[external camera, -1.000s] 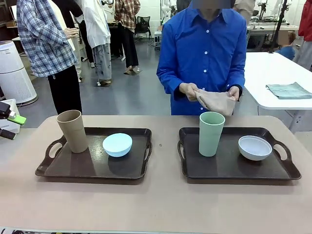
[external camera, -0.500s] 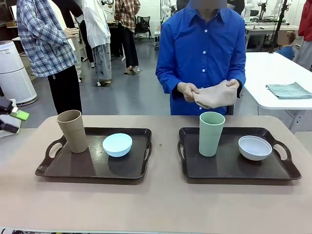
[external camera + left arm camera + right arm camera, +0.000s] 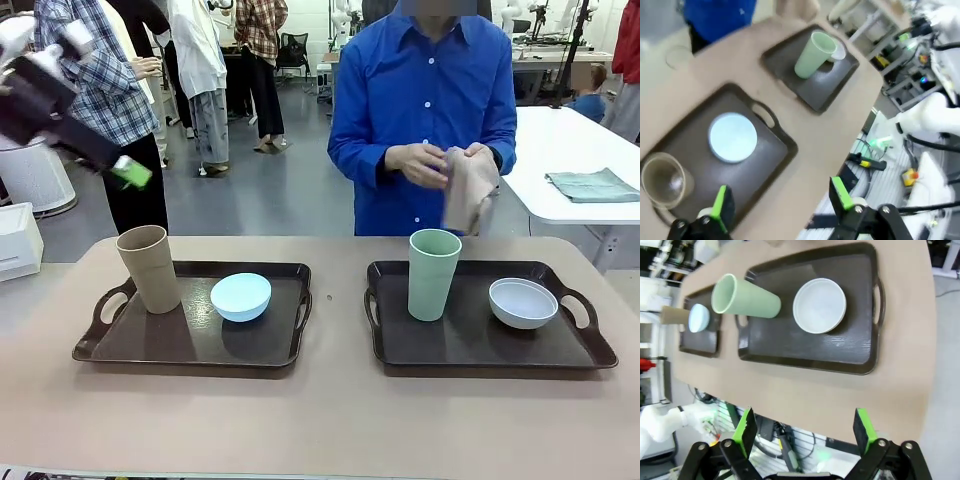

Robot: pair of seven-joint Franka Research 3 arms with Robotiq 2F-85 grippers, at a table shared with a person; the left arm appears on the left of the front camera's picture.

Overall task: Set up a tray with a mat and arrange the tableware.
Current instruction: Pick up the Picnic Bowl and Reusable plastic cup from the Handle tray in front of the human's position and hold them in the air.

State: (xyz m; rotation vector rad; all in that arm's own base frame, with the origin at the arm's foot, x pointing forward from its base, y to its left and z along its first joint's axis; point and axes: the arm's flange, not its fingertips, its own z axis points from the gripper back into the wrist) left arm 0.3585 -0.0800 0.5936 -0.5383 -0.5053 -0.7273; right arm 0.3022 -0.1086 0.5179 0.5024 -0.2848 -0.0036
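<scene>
The left gripper [image 3: 781,197] hangs open and empty, high above the tan cup [image 3: 148,268] and blue bowl [image 3: 241,296] on the left tray [image 3: 190,345]. The right gripper [image 3: 804,426], open too, is well short of the green cup [image 3: 434,273] and white bowl [image 3: 523,302] on the right tray [image 3: 460,345].

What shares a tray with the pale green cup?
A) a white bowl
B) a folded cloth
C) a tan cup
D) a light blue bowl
A: the white bowl sits beside the pale green cup on the same dark tray.
</scene>
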